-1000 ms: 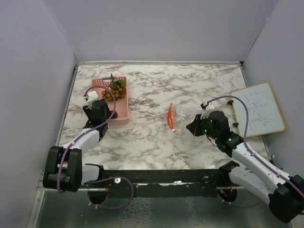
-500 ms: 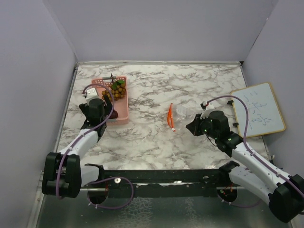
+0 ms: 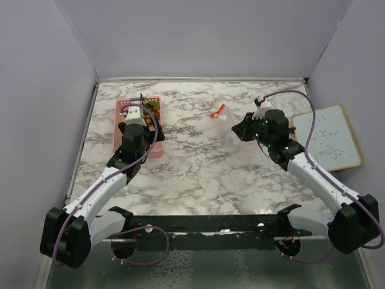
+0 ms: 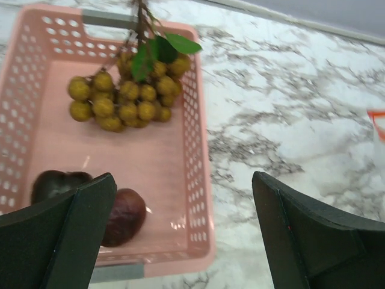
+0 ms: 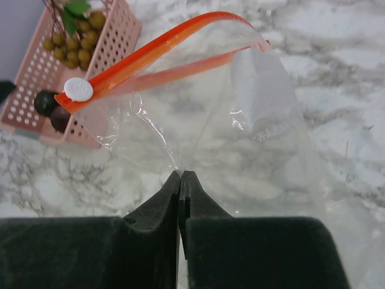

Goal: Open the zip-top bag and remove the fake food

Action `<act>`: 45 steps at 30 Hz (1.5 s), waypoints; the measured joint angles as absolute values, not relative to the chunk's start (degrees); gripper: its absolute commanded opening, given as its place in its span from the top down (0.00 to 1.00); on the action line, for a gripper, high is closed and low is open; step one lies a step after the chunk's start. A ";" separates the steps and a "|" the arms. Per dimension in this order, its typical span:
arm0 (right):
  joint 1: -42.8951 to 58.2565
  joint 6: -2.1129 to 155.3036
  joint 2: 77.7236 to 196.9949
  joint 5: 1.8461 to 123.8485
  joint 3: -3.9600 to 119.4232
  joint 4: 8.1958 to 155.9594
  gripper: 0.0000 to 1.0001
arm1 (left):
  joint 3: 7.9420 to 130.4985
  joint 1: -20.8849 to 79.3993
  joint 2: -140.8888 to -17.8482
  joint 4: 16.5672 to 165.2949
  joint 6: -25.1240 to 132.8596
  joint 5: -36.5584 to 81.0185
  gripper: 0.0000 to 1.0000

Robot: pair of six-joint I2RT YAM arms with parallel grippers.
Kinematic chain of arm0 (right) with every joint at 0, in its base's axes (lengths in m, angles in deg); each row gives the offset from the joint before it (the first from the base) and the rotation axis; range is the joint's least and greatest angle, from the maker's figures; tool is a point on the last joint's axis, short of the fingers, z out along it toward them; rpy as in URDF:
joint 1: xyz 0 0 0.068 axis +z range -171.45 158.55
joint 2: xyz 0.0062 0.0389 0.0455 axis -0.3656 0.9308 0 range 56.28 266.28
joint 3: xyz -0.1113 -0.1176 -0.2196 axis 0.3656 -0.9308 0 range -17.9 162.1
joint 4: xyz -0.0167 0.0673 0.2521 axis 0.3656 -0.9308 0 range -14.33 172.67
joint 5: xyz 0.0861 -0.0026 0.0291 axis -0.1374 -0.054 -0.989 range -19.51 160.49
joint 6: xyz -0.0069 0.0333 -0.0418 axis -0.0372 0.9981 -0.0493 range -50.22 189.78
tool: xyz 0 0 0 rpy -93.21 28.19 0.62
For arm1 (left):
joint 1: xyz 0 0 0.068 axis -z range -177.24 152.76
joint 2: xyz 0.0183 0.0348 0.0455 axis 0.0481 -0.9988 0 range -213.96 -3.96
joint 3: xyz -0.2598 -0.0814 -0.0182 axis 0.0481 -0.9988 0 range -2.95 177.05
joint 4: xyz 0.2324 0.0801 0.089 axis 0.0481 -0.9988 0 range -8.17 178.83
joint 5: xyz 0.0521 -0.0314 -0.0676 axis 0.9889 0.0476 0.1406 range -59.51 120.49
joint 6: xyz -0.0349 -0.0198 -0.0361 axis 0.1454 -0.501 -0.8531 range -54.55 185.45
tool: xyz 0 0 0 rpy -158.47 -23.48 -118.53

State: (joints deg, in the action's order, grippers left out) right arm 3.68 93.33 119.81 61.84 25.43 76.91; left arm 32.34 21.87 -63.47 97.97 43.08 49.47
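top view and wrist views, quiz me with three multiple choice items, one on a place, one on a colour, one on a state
1. The bunch of golden-brown grape-like balls lies: A in the pink perforated plastic basket; B on the whiteboard; C on the marble tabletop.
2. The zip strip on the clear crinkly plastic zip-top bag is: A blue; B orange-red; C green.
3. The right end effector is: A open; B shut on nothing; C shut on the bag.
Answers: A, the left wrist view shows the bunch on the basket floor; B, the strip runs orange-red along the bag's mouth; C, its jaws meet with the bag's film pinched between them.
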 measured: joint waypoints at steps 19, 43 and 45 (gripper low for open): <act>-4.58 91.52 132.61 62.96 35.59 83.19 0.35 | 20.65 26.40 -56.30 96.51 37.94 48.03 0.39; -4.58 94.14 122.23 60.12 18.33 86.60 0.37 | 22.46 26.40 -48.15 91.24 34.47 45.41 0.66; -4.58 94.91 121.23 59.83 15.35 87.34 0.37 | 26.13 26.40 -48.82 90.37 34.92 43.86 0.69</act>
